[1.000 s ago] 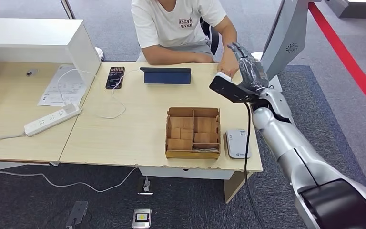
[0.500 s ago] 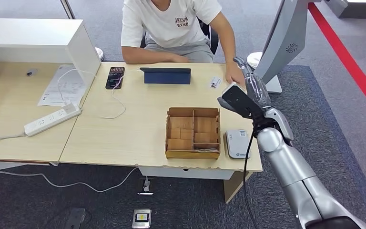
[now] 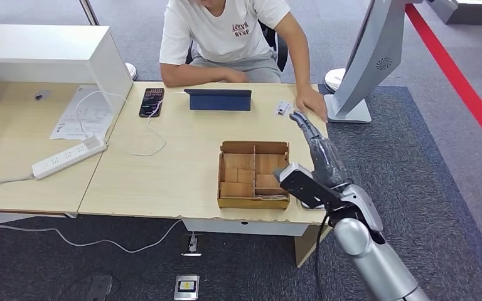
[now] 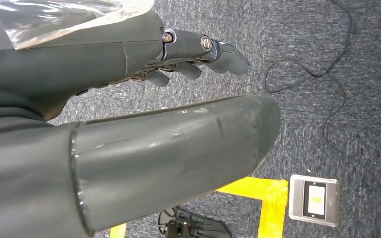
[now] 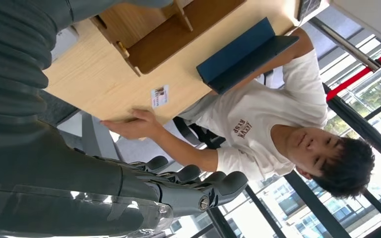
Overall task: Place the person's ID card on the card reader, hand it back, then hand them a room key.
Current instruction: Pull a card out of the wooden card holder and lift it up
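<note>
The white ID card (image 3: 283, 108) lies flat on the desk's far edge, just left of the person's hand (image 3: 312, 102); it also shows in the right wrist view (image 5: 159, 96). My right hand (image 3: 320, 153) hovers over the desk's near right corner with its fingers stretched out and nothing in them, well short of the card. The wrist camera block covers most of the card reader (image 3: 308, 204). My left hand (image 4: 144, 64) hangs above the carpet, fingers extended and empty. The wooden compartment box (image 3: 251, 202) stands left of my right hand.
A dark tablet (image 3: 218, 99) stands in front of the seated person (image 3: 226, 31). A phone (image 3: 151, 101), papers and a power strip (image 3: 69, 157) lie on the left. A grey kiosk stand (image 3: 364, 63) rises past the desk's right end.
My right arm has drawn back from the person's hand at the far edge to the near right corner. The card now lies on the desk. The person has sat more upright.
</note>
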Tool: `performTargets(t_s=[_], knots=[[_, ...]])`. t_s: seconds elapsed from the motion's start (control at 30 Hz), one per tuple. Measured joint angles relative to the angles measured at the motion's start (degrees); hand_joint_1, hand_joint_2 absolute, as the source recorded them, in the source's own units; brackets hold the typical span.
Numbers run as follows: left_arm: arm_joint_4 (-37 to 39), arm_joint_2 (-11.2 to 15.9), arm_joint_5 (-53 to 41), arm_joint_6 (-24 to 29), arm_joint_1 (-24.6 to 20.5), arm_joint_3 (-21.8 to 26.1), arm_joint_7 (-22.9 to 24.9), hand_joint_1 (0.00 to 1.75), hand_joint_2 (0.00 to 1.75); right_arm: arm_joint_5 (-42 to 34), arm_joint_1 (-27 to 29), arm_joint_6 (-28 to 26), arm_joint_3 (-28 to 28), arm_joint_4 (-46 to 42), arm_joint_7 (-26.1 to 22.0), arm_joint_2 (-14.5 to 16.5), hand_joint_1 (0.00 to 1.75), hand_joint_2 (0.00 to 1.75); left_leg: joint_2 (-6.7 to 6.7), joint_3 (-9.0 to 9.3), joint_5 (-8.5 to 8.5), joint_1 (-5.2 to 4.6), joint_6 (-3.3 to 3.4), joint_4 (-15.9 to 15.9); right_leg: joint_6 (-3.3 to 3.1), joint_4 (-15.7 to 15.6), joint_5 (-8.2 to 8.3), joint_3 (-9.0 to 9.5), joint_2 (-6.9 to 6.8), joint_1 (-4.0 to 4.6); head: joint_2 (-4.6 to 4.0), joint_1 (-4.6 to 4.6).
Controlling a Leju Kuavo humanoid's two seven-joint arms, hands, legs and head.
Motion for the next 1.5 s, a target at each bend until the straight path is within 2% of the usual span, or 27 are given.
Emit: performTargets(t_s=[0.33,0.83,1.5], knots=[[0.01,-0.13,-0.89,-0.26,-0.52,0.00,0.89,0.00,0.00,8.93,3.26,-1.16,3.29,-3.01,1.24,-0.10,0.00,1.75,0.00,0.00,0.00,0.00,0.00,0.00,0.00,0.00,0.00,0.00,0.00,0.00,0.00,0.00],[0.01,-0.34,0.35,-0.75,-1.10,0.58,2.42,0.00,0.00,23.19,3.60,-7.70,8.15,2.33,6.37,-0.07,0.00,1.75,-0.01,-0.02,0.00,0.00,0.00,-0.01,0.00,0.00,-0.01,0.00,0.00,0.00,0.00,0.00],[0.07,-0.85,1.41,-0.59,-0.95,2.47,2.86,0.00,0.00,22.55,4.01,-6.75,10.20,5.33,6.67,-0.11,0.00,1.75,0.00,-0.01,0.00,0.00,0.00,-0.01,0.00,0.00,-0.01,-0.01,0.00,0.00,0.00,0.01]])
